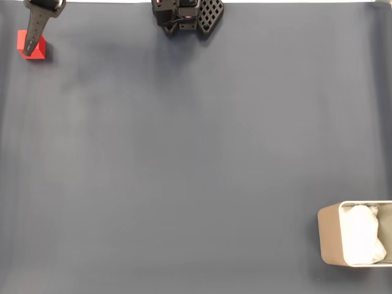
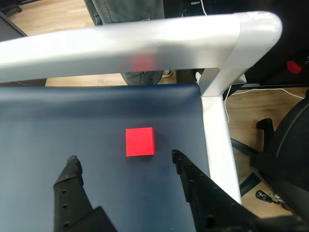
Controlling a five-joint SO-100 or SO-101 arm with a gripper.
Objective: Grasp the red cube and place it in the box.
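The red cube is seen in the wrist view resting on the dark blue counter, just ahead of the gripper. The jaws are spread wide apart, with nothing held between them. In the fixed view, the cube lies at the far top-left corner of the counter, partly covered by a black finger. The box, with white padding inside, is set at the bottom-right edge, well apart from the cube.
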